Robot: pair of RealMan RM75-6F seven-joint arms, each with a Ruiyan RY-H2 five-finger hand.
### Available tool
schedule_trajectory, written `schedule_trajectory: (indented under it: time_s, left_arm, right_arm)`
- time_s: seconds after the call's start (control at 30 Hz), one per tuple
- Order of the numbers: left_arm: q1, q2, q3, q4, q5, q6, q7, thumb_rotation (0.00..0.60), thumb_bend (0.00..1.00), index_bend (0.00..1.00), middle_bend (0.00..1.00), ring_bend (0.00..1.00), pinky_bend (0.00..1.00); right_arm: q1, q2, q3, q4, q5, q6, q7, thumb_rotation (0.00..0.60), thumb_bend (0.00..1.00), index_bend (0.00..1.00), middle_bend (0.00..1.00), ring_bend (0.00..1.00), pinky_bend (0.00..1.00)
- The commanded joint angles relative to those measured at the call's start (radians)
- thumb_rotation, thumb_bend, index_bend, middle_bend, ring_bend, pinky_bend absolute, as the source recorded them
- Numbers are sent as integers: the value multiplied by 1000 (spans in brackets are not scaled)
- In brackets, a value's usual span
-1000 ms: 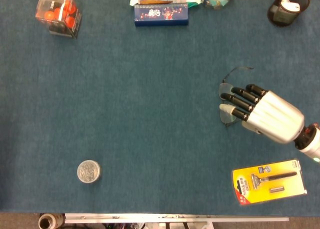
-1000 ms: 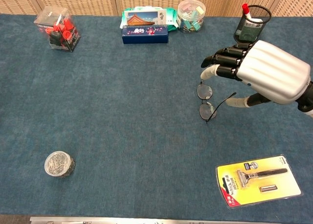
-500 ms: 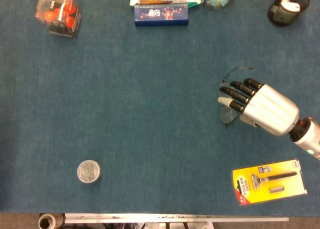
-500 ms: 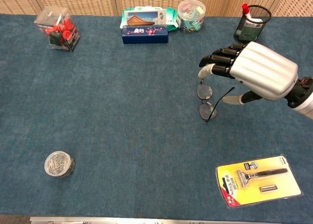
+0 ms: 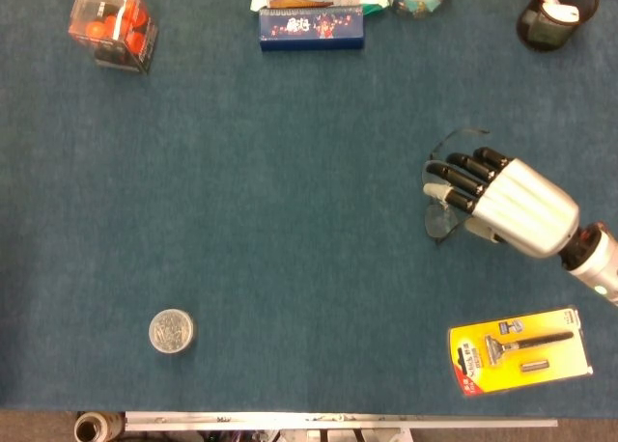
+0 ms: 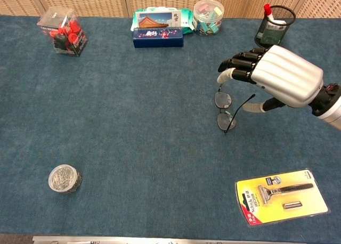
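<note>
Eyeglasses (image 6: pixel 225 110) are laid on the blue carpeted surface (image 6: pixel 149 137), right of centre, with one temple arm raised. Slatted wooden panels are seen behind the far edge. The right hand (image 6: pixel 279 76) is held just above the eyeglasses, back upward, its fingers (image 6: pixel 241 67) curled downward over the frame; whether the frame is gripped cannot be told. A packaged razor (image 6: pixel 281 197) is seen nearer.

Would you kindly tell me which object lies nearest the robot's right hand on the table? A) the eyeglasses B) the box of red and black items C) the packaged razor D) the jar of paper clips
A: the right hand hovers right over the eyeglasses, while the other things lie well away.
</note>
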Motion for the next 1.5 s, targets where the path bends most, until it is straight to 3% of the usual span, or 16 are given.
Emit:
schedule_trajectory:
  time_s: [0.03,0.3,0.67,1.03,1.5]
  left_arm:
    - [0,-1,1,-1,2,1,4,600,206,544,470,518,619]
    - [-1,-3,2,-3,2,-2,13,600,206,544,470,518,619]
    - [4,4,1,-3,3,4,-6,600,206,544,470,517,619]
    - [9,8,2,-4,9,11,-16,600,206,544,470,518,619]
    - [10,10,0,-4,4,8,-19,600,206,544,470,518,619]
  right_arm:
    - [-5,25,-15,-34,-12,13,-16,600,47,343,295,300,435]
    - [-2,56,-30,-106,-34,26,-38,600,47,343,302,300,435]
    - [45,6,-6,-62,-6,-29,-11,600,48,342,303,299,435]
    - [61,-54,1,46,38,-56,28,600,49,342,306,299,435]
    - [91,-186,2,282,98,-89,146,600,50,343,307,299,435]
